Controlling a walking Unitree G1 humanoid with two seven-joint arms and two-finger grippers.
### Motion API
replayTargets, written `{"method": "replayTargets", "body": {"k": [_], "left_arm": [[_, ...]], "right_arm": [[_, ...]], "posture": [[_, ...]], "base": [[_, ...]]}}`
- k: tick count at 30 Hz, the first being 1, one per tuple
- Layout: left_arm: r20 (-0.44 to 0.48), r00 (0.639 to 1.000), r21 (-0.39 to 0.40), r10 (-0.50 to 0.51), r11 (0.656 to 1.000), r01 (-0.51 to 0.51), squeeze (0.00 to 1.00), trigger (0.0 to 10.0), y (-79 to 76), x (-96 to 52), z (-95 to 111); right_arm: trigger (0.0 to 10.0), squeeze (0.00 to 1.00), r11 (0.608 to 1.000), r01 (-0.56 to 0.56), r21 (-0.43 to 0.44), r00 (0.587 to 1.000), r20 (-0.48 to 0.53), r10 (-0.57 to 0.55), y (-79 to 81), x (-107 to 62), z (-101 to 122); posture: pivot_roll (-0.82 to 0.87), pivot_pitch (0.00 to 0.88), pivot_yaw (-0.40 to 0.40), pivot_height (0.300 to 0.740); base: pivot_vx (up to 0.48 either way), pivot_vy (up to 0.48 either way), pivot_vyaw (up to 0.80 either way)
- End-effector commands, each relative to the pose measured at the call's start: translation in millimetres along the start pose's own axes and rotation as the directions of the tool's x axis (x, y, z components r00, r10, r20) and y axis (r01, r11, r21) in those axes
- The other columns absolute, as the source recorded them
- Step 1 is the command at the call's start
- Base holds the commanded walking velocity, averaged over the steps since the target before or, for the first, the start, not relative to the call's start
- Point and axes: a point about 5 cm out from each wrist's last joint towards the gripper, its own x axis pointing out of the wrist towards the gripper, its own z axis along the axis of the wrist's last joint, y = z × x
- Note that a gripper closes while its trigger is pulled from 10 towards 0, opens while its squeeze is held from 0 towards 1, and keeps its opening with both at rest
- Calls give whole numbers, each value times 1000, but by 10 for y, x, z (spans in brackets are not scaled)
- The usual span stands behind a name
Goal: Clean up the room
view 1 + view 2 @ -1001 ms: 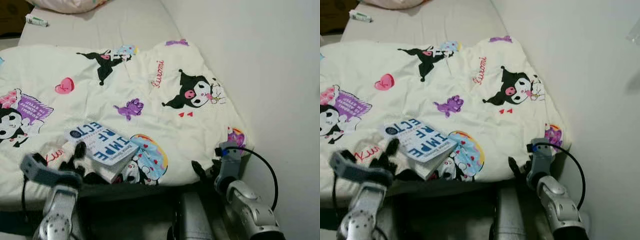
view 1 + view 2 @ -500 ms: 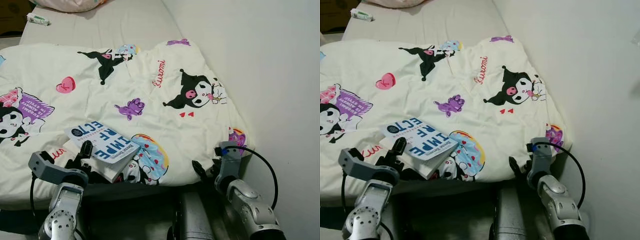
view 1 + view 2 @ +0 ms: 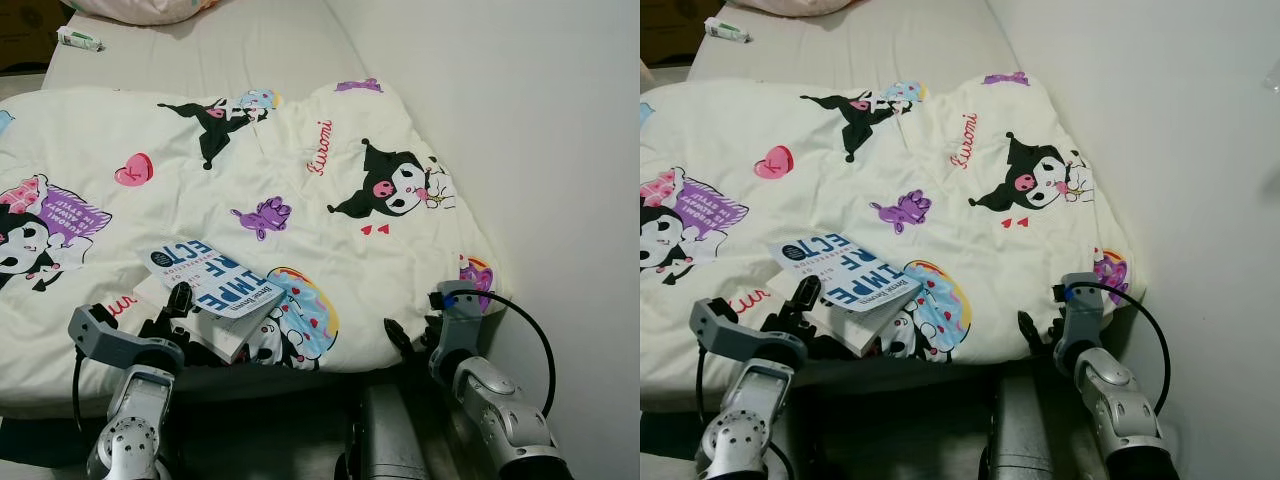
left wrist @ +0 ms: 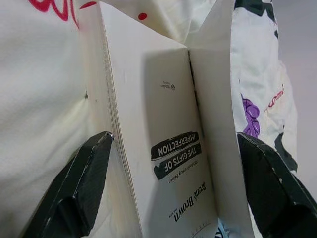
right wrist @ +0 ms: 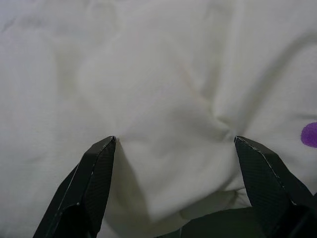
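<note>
A: Item one: book [image 3: 212, 290], paperback, lying on the printed blanket [image 3: 300, 190] at the bed's near edge.

B: Our left hand [image 4: 168, 183] is spread, one finger either side of it (cover lifted, pages exposed), we judge to pinch it for tidying.

A: Item two: right hand [image 5: 173, 183], spread, against the blanket's corner fold, holding nothing.

B: Beyond both hands: tube [image 3: 76, 40], pillow [image 3: 135, 10].

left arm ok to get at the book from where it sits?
Probably yes. The left tool is open at the near edge of the book on the blanket, one finger either side of its pages in the wrist view, not yet pinched.
</note>
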Motion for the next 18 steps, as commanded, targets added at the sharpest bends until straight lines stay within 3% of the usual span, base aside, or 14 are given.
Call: {"method": "replayTargets", "body": {"k": [1,18], "left_arm": [[-49,999,-104,6,995,-11,0,10000,-45,3,-250],[-21,1000,-108,4,994,-6,0,10000,-73,4,-166]], "right_arm": [[10000,0,1000,20,11,999,-28,-20,-43,-35,-88],[10000,0,1000,20,16,999,-38,-20,-25,-44,-115]], "posture": [[-141,233,-103,526],[-139,255,-102,526]], "base": [[0,0,0],[0,0,0]]}}
